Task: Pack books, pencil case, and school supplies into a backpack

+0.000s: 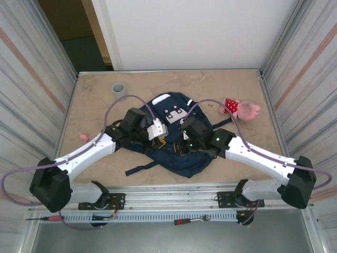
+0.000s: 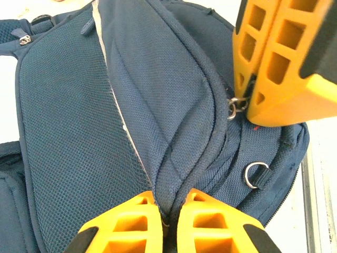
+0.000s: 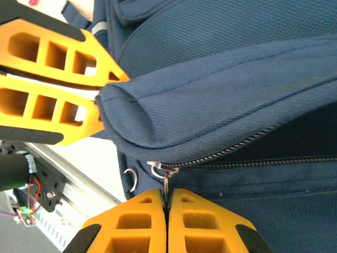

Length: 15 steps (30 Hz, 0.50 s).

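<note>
A navy backpack [image 1: 181,166] lies on the bench [image 1: 95,100] beneath both grippers. The left gripper [image 2: 169,203] is clamped on a raised fold of its fabric. Just beside it, the right gripper [image 3: 167,194] is pinched closed on the metal zipper pull [image 3: 164,173].

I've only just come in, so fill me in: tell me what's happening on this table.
Two robot arms are handling a large navy blue fabric backpack lying on the tan table. The left gripper is shut on a fold of its fabric beside the zip, and the right gripper is shut on the small metal zipper pull. How far the zip is open I cannot tell. A pink and red plush toy and a grey cup sit apart from the bag.
</note>
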Each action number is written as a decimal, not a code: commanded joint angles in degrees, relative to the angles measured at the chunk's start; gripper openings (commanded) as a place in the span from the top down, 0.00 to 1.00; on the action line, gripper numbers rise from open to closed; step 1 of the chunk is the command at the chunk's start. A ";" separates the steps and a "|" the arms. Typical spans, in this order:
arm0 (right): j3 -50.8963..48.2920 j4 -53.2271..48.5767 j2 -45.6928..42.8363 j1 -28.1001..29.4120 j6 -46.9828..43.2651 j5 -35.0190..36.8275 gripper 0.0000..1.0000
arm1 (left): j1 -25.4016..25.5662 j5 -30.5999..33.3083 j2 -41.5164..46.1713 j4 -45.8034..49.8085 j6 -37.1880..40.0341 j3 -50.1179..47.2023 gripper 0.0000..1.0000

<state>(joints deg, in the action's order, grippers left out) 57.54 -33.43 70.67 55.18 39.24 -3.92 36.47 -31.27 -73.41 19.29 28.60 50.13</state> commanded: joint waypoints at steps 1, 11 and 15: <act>3.57 -0.61 2.80 2.52 -0.06 -0.16 1.00 | -0.40 2.35 0.20 -1.48 -3.17 1.63 1.00; 6.42 -4.31 5.01 1.69 -1.89 -0.25 1.00 | -0.59 3.64 0.27 -1.95 -2.65 0.65 1.00; 2.19 -9.96 -1.48 -4.72 -2.60 -0.26 1.00 | -3.16 4.24 1.45 -0.88 -1.53 -1.51 1.00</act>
<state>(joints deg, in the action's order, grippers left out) 62.04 -36.36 74.17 54.04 38.26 -4.23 35.99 -30.15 -73.54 19.00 27.18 49.93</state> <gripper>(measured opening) 0.040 0.076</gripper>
